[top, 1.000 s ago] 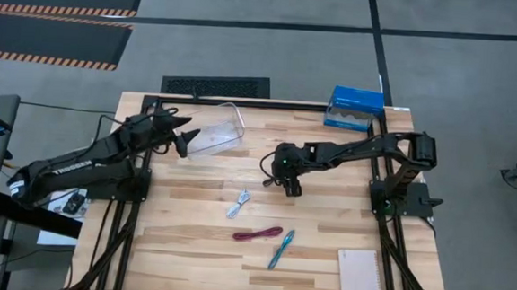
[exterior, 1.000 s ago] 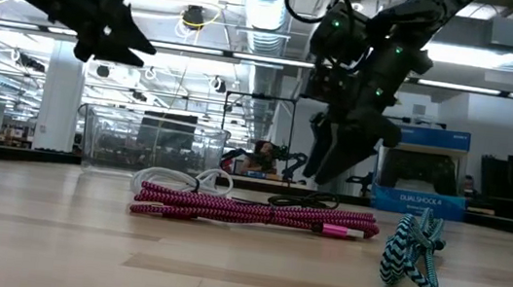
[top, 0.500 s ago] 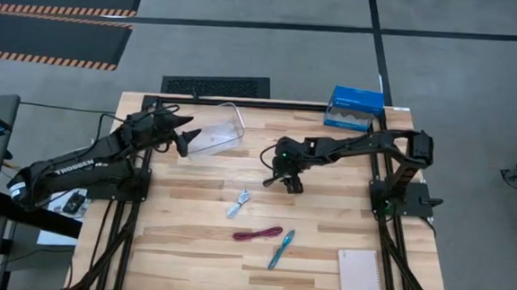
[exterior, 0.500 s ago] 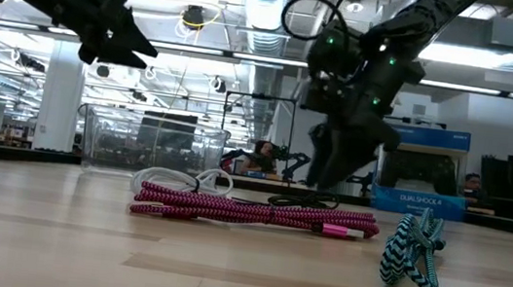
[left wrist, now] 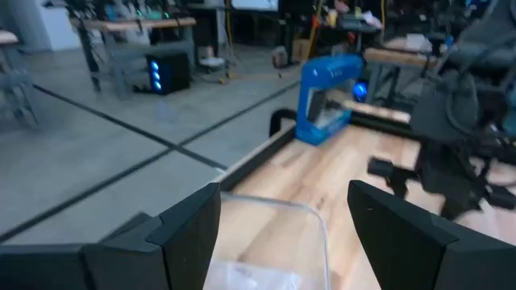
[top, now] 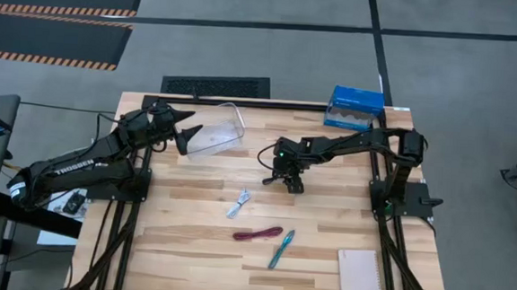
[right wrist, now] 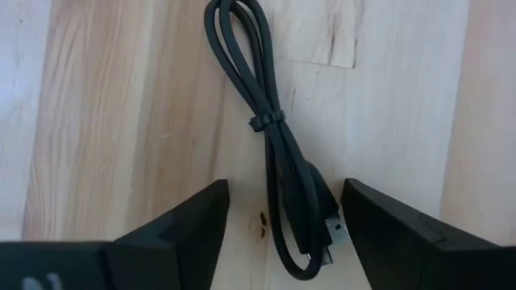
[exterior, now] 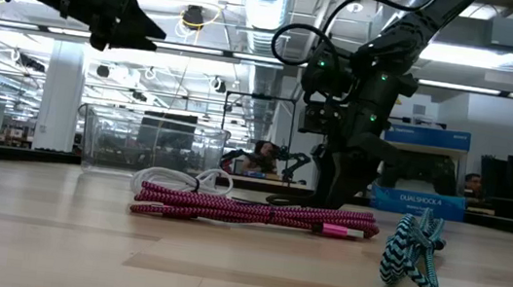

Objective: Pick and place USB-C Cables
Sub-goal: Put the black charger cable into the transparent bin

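Note:
A black USB-C cable (right wrist: pixel 272 137), looped and tied at the middle, lies flat on the wood. My right gripper (top: pixel 289 181) is open and low over it; in the right wrist view its fingers stand on either side of the plug end (right wrist: pixel 326 234) without touching. The white-grey cable (top: pixel 240 201) and the maroon cable (top: pixel 258 233) lie nearer the table's near edge. My left gripper (top: pixel 180 133) is open and held in the air beside a clear plastic bin (top: pixel 216 129).
A teal braided cable (top: pixel 281 248) lies next to the maroon one, and a notebook (top: pixel 360 279) sits at the near right corner. A blue box (top: pixel 354 106) stands at the far edge. In the low view the bin (exterior: pixel 149 140) stands behind the cables.
My right gripper has come down from above the table until its fingertips are at the tabletop around the black cable, and it has stayed open. The cables have not moved.

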{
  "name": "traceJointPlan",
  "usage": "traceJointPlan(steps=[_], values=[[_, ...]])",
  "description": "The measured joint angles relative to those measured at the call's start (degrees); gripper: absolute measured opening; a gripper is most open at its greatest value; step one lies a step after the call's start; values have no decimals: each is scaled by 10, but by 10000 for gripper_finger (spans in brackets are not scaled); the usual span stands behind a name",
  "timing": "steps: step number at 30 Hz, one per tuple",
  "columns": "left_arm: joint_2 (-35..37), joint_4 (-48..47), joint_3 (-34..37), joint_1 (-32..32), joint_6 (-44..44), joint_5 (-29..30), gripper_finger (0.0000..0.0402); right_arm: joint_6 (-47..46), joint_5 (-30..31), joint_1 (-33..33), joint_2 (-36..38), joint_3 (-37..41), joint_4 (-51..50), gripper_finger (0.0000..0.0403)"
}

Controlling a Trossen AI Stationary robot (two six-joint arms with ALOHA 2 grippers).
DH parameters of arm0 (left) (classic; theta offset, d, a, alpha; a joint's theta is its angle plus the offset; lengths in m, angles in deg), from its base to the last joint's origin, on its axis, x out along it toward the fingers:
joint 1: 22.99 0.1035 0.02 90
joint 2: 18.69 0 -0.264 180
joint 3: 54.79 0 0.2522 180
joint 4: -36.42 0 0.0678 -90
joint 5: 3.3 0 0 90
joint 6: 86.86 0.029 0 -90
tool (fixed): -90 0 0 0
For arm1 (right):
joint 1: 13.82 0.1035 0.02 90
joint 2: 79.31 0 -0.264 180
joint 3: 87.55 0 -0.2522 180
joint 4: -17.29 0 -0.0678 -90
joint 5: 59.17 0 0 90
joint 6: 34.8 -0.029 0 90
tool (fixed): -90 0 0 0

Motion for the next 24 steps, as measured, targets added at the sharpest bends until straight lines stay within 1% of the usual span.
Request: traceJointPlan(steps=[4, 8, 12, 15, 16, 19, 21, 24], values=[[0, 25, 0, 0, 0, 5, 261, -20, 7, -3, 7, 1, 5, 216], [0, 30, 0, 0, 0, 5, 261, -46, 35, -6, 11, 2, 4, 149], [0, 30, 0, 0, 0, 4, 261, -61, 43, -8, 11, 2, 5, 82], [0, 31, 0, 0, 1, 0, 261, -68, 41, -1, 11, 2, 16, 40], [0, 32, 0, 0, 1, -2, 261, -69, 42, 3, 13, 3, 22, 33], [-1, 36, 0, 2, 1, -3, 261, -69, 43, 11, 26, 5, 35, 33], [-4, 38, 0, 5, -1, -8, 261, -78, 41, 12, 33, 6, 61, 33], [-14, 53, 0, 12, -4, -26, 261, -98, 34, 6, 61, 4, 70, 33]])
